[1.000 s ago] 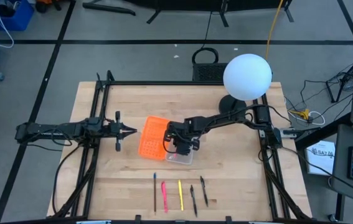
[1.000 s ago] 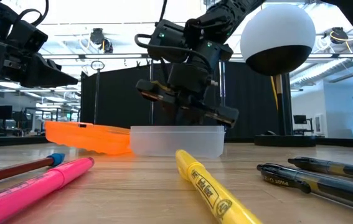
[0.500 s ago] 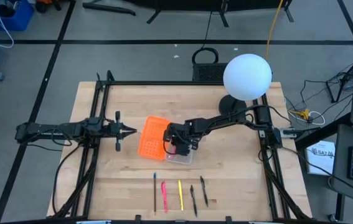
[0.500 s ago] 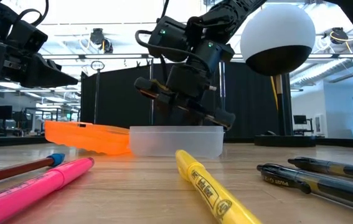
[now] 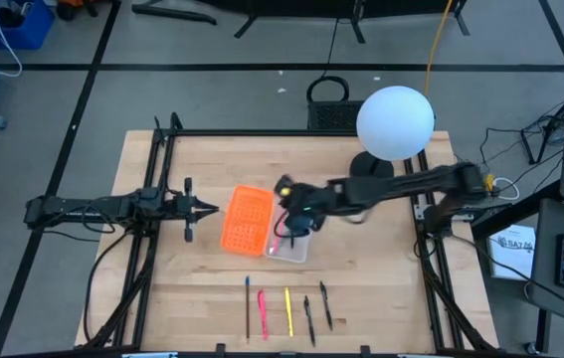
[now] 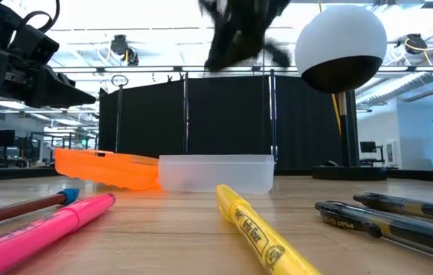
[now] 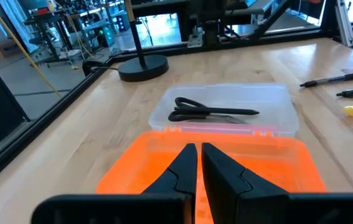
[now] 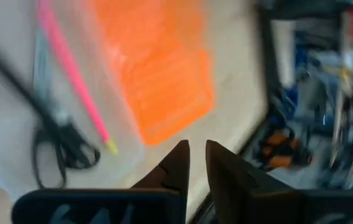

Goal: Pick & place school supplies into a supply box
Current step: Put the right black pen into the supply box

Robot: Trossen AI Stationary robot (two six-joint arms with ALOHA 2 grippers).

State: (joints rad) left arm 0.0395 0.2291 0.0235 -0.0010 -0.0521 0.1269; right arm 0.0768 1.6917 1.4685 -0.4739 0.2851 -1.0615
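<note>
Since a second ago, we are lifting our right gripper (image 5: 283,189) off the supply box (image 5: 294,249), fingers nearly together, empty. Scissors (image 7: 210,111) and a pink pen (image 8: 73,74) are lying inside it. We are risking nudging that box when returning with another pen; our left gripper (image 5: 212,210), fingers pressed together, is waiting beside it.

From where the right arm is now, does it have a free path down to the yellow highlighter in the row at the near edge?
Probably yes. The right gripper is raised above the clear plastic tray, shut and holding nothing, and the yellow highlighter lies apart from its neighbours. The left gripper waits beyond the orange perforated piece.

right hand (image 8: 192,155) nearly closed above the clear supply box (image 8: 42,112) holding black scissors (image 8: 51,137) and a pink pen (image 8: 73,74).
</note>
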